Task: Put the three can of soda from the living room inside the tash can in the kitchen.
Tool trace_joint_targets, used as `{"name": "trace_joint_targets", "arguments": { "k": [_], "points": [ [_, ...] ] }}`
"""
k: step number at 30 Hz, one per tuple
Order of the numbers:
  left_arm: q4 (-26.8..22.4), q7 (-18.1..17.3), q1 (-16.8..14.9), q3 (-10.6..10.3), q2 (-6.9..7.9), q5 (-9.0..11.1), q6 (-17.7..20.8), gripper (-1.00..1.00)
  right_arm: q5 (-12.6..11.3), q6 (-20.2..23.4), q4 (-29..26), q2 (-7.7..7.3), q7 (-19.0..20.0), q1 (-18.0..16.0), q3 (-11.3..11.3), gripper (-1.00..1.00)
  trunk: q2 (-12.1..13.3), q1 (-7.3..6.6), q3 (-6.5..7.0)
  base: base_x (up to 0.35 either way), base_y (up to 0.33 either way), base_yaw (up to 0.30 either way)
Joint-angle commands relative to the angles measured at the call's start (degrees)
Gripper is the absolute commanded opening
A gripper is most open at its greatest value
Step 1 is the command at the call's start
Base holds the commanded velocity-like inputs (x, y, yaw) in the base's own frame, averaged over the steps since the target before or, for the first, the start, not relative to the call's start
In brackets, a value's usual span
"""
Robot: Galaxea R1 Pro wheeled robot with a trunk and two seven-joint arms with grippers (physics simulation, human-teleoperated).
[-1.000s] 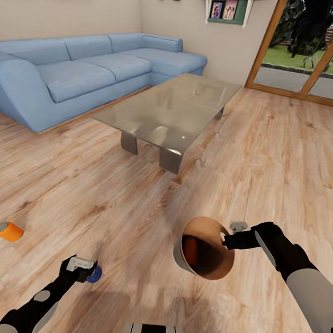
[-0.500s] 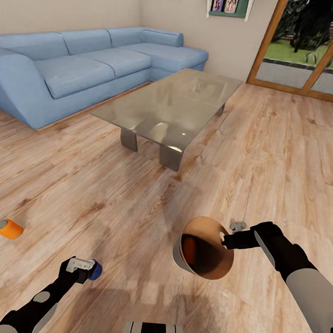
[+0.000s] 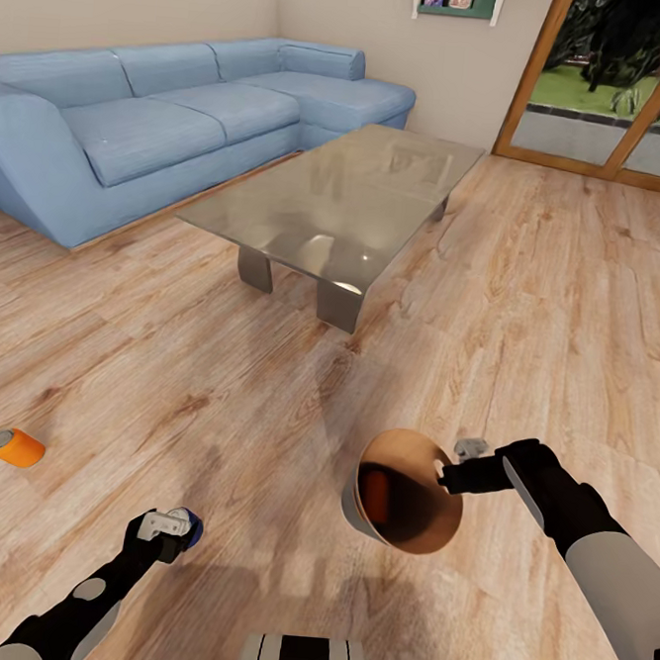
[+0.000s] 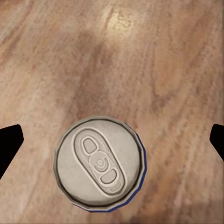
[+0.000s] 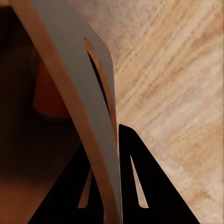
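The blue can of soda (image 3: 189,528) stands upright on the wooden floor, and its grey top (image 4: 99,169) faces the left wrist camera. My left gripper (image 3: 169,526) hangs open right above it, its black fingertips (image 4: 9,145) wide on either side without touching. My right gripper (image 3: 448,475) is shut on the rim of the tash can (image 3: 402,490), which it holds tilted above the floor. One orange can (image 3: 374,498) lies inside the bin, seen also past the bin's wall (image 5: 79,93). A second orange can (image 3: 15,446) stands upright on the floor at far left.
A low glass table (image 3: 335,206) stands ahead in the middle. Along the left wall runs the long blue corner sofa (image 3: 157,128). Glass doors with a wooden frame (image 3: 601,168) are at the back right. Open wooden floor (image 3: 264,414) surrounds both arms.
The head view has tilted slightly down, so the room sits higher in the picture. My left arm has lowered over the blue can. The right gripper and bin have held still.
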Motion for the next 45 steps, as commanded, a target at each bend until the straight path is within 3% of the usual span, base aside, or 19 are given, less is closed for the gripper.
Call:
{"name": "trace_joint_targets", "arguments": {
  "k": [1,15,23,27,31,36,38,41,45],
  "points": [
    [0.00,0.01,-0.01,0.00,-0.02,0.01,0.00,1.00,-1.62,0.54,-0.15,0.01,0.46,-0.02,-0.05,-1.00,0.00,-0.01,0.00,0.000,0.000,0.000],
    [0.05,0.11,-0.03,0.23,-0.08,0.29,0.02,1.00,-1.59,0.62,-1.61,-0.07,0.46,0.07,-0.12,-1.00,0.00,-0.01,0.00,0.000,0.000,0.000],
    [0.01,0.12,-0.01,0.28,-0.07,0.33,0.04,1.00,-1.74,0.72,-5.76,-0.40,0.53,1.41,-0.63,-1.00,0.00,-0.01,0.00,0.000,0.000,0.000],
    [0.03,0.08,0.01,0.39,-0.01,0.33,0.06,1.00,-1.57,6.48,-6.73,-1.35,0.64,1.72,-3.04,-1.00,0.00,-0.01,0.00,0.000,0.000,0.000],
    [0.06,0.07,0.04,0.48,0.00,0.33,0.06,1.00,-1.31,10.02,-7.66,-2.38,0.58,1.68,-3.45,-1.00,0.00,-0.01,0.00,0.000,0.000,0.000],
    [0.06,0.07,-0.01,0.37,0.00,0.33,0.05,1.00,0.62,10.61,-8.00,-2.61,0.38,1.48,-3.35,-1.00,0.00,-0.01,0.00,0.000,0.000,0.000],
    [0.04,0.07,0.03,0.34,0.00,0.33,0.07,1.00,3.38,10.61,-7.69,-2.53,0.32,1.24,-3.38,-1.00,0.00,-0.01,0.00,0.000,0.000,0.000],
    [0.03,0.07,0.04,0.30,0.00,0.33,0.06,1.00,4.32,10.61,-6.51,-2.63,0.30,0.63,-3.40,-1.00,0.00,-0.01,0.00,0.000,0.000,0.000],
    [0.06,0.07,0.02,0.27,-0.01,0.33,0.04,1.00,4.89,10.61,-1.90,-2.80,0.29,-2.61,-3.27,-1.00,0.00,-0.01,0.00,0.000,0.000,0.000]
  ]
}}
